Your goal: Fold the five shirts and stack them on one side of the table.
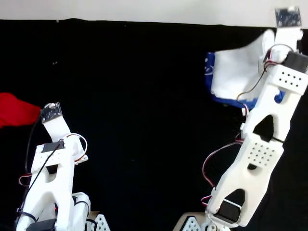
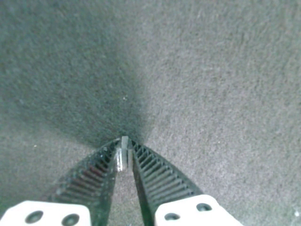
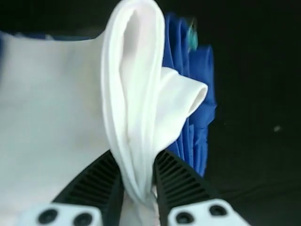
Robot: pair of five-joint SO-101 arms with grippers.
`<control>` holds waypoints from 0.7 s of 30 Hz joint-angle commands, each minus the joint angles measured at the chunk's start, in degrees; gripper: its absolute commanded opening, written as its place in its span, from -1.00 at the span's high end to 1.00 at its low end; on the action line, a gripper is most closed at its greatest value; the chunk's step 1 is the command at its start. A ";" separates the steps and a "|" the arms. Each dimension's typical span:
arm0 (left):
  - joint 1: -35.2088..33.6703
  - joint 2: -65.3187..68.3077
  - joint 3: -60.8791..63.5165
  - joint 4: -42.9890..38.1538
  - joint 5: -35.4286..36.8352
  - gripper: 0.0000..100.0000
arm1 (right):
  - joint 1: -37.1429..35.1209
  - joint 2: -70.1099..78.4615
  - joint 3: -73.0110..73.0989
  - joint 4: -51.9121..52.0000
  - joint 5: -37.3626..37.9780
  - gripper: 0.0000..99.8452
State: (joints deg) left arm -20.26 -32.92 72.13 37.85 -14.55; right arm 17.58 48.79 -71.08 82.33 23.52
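Now, up in the upper right of the high view: white shirt (image 1: 236,72), spread on top of blue shirt (image 1: 210,72). Blue edges peeking out on the left side and along the bottom of the white one. Both sitting on the black table (image 1: 144,96), close to its far edge.

Stretched from the bottom of the frame up to that pile, over its right side: right arm (image 1: 269,130). At its tip, right gripper (image 3: 138,190) pinching a fold of white shirt. Both fingers (image 3: 181,181) squeezed tight on the cloth, one on each side. Fold standing up tall past the fingertips, in the middle of the right wrist view, with one corner flopped over toward the blue cloth. Rest of the white shirt lying flat on the left of that frame. Blue shirt bunched in folds on the right of the lifted part.

Far over at the left edge of the high view, halfway down: red shirt (image 1: 14,110), in a lump, partly cut off by the frame. Well apart from the pile.

In the lower left of the high view, left arm (image 1: 50,168), its tip just beside the red shirt. Seen from its own wrist, left gripper (image 2: 123,151) pointing down at bare table. Pressed together at the tips, holding nothing.
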 commanded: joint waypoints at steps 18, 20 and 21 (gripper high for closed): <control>-0.31 0.04 0.13 -1.41 -0.09 0.98 | -1.98 -12.35 -3.03 -3.82 -1.49 0.48; -0.31 0.04 0.13 -1.41 -0.09 0.98 | -3.82 -14.90 -2.95 -3.82 -4.92 0.49; -0.31 0.04 0.13 -1.41 -0.09 0.98 | -4.53 -15.87 -2.68 -3.91 -5.89 0.51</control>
State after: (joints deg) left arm -20.26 -32.92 72.13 37.85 -14.55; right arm 15.91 39.38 -71.16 79.34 21.14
